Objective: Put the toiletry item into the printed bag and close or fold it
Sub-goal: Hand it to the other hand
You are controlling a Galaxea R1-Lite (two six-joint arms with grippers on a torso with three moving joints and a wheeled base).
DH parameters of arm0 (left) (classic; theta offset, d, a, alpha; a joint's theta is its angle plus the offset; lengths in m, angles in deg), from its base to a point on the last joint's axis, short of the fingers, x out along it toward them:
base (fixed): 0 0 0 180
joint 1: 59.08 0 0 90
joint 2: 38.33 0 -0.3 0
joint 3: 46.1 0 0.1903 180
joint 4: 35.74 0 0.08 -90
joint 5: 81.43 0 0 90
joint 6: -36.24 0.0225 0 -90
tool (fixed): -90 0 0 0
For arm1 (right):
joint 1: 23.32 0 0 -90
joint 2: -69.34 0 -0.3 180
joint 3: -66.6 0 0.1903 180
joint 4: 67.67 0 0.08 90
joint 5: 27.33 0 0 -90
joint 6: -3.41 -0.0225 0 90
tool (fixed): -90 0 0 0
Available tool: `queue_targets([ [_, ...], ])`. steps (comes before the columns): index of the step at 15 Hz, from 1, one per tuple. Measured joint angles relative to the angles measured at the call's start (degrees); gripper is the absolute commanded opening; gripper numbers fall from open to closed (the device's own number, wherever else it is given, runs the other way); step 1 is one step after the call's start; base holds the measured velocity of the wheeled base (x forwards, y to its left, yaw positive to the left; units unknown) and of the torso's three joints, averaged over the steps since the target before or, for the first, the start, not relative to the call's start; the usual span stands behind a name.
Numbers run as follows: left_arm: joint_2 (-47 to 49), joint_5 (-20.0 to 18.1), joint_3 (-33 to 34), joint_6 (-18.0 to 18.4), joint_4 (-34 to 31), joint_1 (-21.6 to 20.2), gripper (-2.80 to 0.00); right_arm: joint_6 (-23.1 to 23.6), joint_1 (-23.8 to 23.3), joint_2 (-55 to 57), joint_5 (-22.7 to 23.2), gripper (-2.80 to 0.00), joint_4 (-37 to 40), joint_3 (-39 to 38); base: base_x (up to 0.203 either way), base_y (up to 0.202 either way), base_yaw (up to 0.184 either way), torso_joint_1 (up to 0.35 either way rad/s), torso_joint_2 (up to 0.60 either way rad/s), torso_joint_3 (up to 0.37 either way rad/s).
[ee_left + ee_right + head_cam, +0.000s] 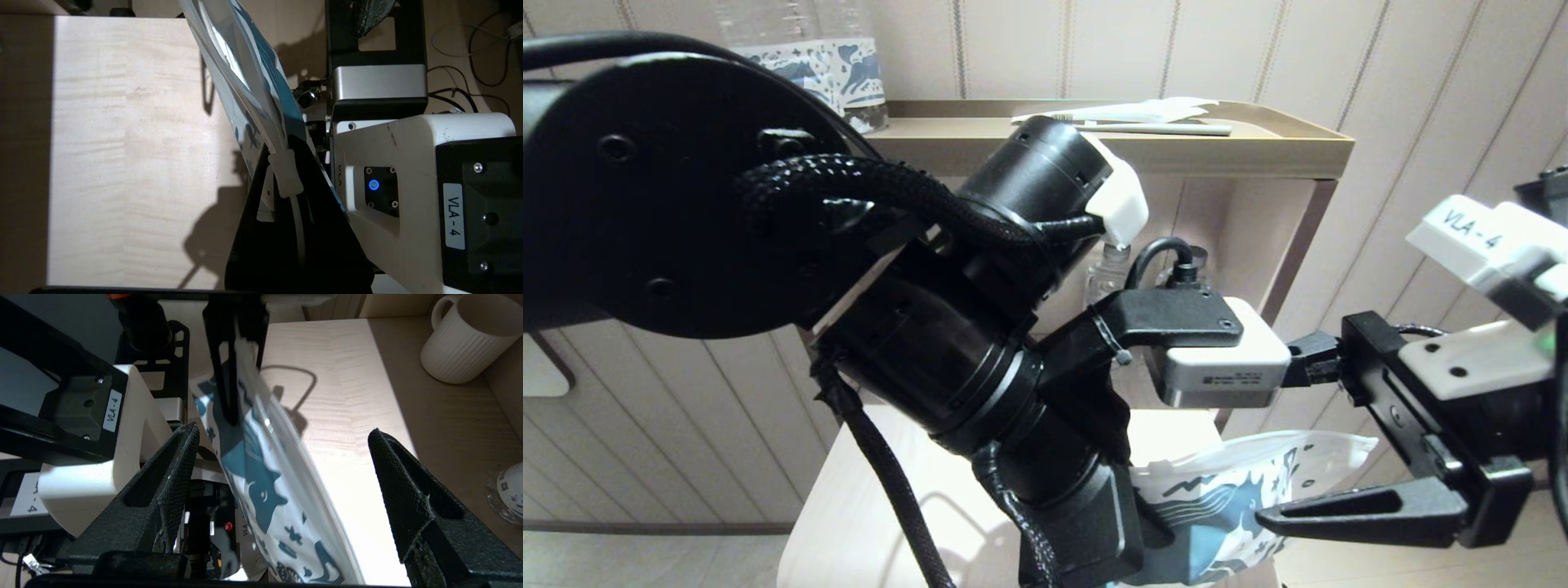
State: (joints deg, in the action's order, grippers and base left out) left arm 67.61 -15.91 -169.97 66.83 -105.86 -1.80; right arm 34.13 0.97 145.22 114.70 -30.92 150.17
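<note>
The left arm fills the left and middle of the head view, bent down over the pale wooden desk (866, 506). Its left gripper (282, 179) hangs above the desk with the jaws pinched on one end of the printed bag (1233, 498), which is lifted clear of the surface and casts a shadow on the wood. In the left wrist view the bag's own zip strip, with its white slider, runs along the bag's edge and passes between the same jaws.

The printed bag stretches rightward from the left gripper, its blue-grey horse and small motifs facing the right wrist camera. The right gripper (282, 490) is just to the right, level with the bag, its jaws spread wide on either side of the bag's free end without touching it.

Farther back, a tan tray shelf (1307, 143) carries a flat white wrapper (1127, 110). A ribbed cream mug (466, 339) stands on the shaded shelf behind the desk.
</note>
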Motion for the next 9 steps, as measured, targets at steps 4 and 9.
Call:
queue_targets([
  [4, -1.8, -0.2, 0.5, 0.8, -0.4, -2.5, -2.8, 0.9, -0.2, 0.2, 0.3, 0.0, 0.1, -0.9, 0.0, 0.0, 0.0, 0.0, 0.0, 0.0],
  [9, -3.3, -0.5, 0.0, 0.9, 0.1, -4.7, -2.8, 1.4, -0.3, 1.2, 0.3, 0.0, -0.2, -1.3, 0.0, 0.0, 0.0, 0.0, 0.0, 0.0],
])
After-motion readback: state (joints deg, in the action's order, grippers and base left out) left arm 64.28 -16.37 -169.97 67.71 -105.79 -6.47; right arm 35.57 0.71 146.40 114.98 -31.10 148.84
